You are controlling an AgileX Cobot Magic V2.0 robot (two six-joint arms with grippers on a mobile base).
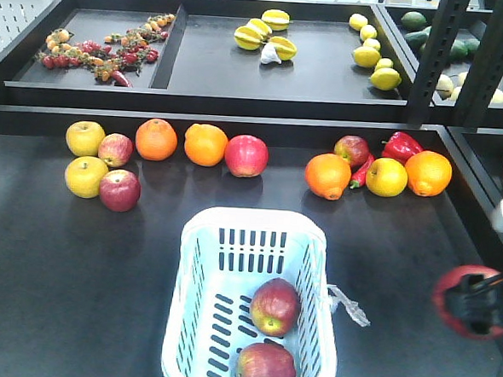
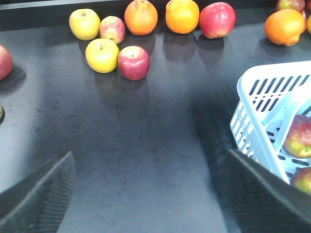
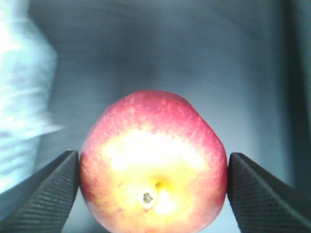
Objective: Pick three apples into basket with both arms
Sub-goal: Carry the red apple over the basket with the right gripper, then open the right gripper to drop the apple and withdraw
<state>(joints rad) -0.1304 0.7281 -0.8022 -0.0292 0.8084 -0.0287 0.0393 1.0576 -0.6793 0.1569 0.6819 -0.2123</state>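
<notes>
The pale basket (image 1: 254, 216) stands at the front middle of the dark table with two red apples (image 1: 274, 305) (image 1: 266, 365) inside. My right gripper (image 1: 483, 305) hangs at the right edge, level with the basket, shut on a third red apple (image 1: 460, 291). In the right wrist view that apple (image 3: 150, 126) fills the gap of the right gripper (image 3: 152, 162), both pads touching its sides. My left gripper (image 2: 150, 160) is open over bare table, left of the basket (image 2: 277, 70); it is out of the front view.
More red apples (image 1: 246, 155) (image 1: 119, 189), yellow apples (image 1: 85, 138), oranges (image 1: 156, 139) and a red pepper (image 1: 401, 146) line the table's back. A raised shelf (image 1: 240, 98) behind holds other fruit. A black post (image 1: 430, 58) stands at the back right.
</notes>
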